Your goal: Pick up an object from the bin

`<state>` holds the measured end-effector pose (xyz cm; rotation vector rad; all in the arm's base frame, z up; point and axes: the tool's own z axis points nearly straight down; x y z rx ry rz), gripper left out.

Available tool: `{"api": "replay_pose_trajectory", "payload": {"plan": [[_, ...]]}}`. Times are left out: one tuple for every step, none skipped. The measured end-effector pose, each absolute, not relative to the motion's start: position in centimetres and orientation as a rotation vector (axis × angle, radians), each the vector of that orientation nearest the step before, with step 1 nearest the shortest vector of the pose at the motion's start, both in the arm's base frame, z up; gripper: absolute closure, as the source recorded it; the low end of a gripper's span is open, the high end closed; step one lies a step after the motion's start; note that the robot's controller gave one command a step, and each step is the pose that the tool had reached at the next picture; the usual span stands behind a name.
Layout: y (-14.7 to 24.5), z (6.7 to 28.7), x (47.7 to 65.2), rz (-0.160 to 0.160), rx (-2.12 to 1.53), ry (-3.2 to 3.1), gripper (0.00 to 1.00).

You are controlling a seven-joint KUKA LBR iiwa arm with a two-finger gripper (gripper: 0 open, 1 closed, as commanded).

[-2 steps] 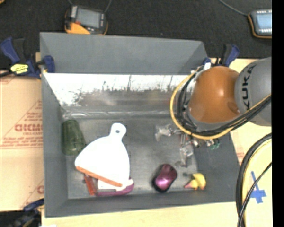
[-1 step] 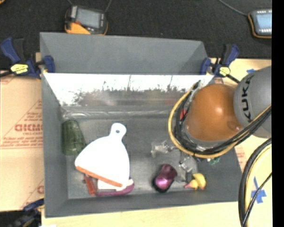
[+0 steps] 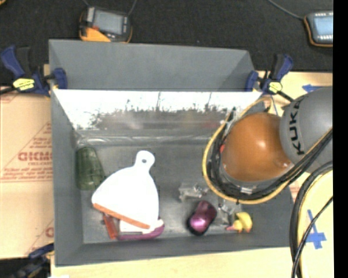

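Two things lie nearest my tool (image 3: 225, 207), at 5 o'clock in the grey metal bin (image 3: 162, 62): a glossy purple egg-shaped object (image 3: 200, 218) and, at its 3 o'clock, a small yellow toy (image 3: 241, 222). Looks like the approach step, nothing visibly gripped. Can't tell if my tool's open or closed. Next: centre over one, descend.

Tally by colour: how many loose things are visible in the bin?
Green: 1, lump
White: 1, paddle
Purple: 2, egg shape and strip
Orange: 1, stick
Red: 1, piece
Yellow: 1, small thing
Silvery: 2, bits
Total: 9
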<state>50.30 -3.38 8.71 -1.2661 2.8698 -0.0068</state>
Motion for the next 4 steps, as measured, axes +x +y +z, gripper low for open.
{"api": "replay_pose_trajectory", "payload": {"plan": [[-2.0,7.2,47.6,-0.007,-1.067,2.940,1.00],[-2.0,7.2,47.6,-0.007,-1.068,2.939,1.00],[-1.9,10.7,47.2,0.003,-1.070,2.953,1.00],[-2.0,13.6,47.4,-0.003,-1.066,2.946,1.00]]}}
